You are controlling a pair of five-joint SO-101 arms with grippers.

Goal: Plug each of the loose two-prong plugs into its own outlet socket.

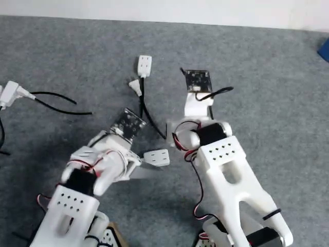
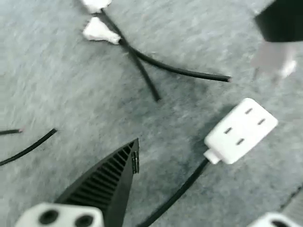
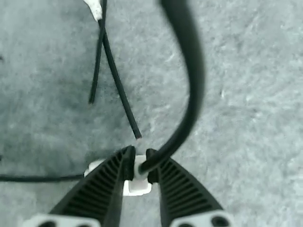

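We see one outlet socket (image 1: pixel 157 157) flat on the grey table (image 1: pixel 267 77), slots up, long axis across the table, cable end toward the left arm; the left tool (image 1: pixel 146 169) hangs low just beside it, spread wide, holding nothing; the right tool (image 3: pixel 138 158), pitched down, is clamped on a white plug (image 3: pixel 137 182) whose black cable (image 3: pixel 189 94) arches away; we cannot tell where its prongs point.

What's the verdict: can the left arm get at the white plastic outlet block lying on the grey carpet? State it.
Probably yes. The white plastic outlet block lies slots-up on grey carpet just ahead of the left gripper, with nothing over it; only its black cord trails nearby.
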